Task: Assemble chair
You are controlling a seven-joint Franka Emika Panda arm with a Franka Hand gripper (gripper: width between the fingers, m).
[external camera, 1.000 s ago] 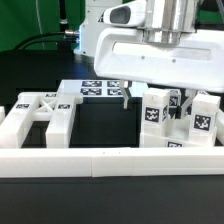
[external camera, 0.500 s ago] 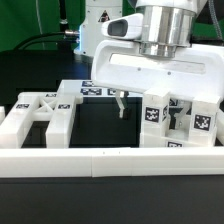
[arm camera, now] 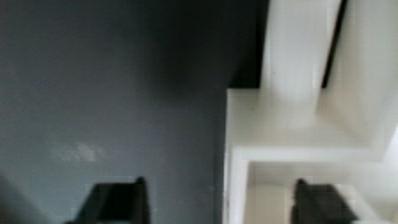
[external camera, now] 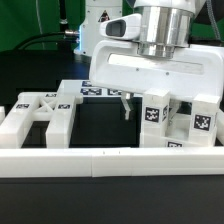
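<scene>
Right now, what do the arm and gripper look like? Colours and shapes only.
The arm has a white glossy shell with a grey cylindrical wrist section. The gripper has a wide white boxy body and two slim light grey fingers with dark tips. The only marking visible on either is a small triangular warning label on the arm's white body.

No letters, numbers or brand names are legible in either view. Apart from a small triangular warning label on the arm, the only markings are black-and-white square tags, whose patterns are too small to decode. In the exterior view, several tags sit on the marker board (external camera: 95,90) lying flat on the tabletop. Tags mark the top faces of the X-braced frame (external camera: 40,108) at the exterior view's left. One tag each faces the camera on the upright leg (external camera: 153,112) and the neighbouring leg (external camera: 201,122). The wrist view shows no markings.
</scene>
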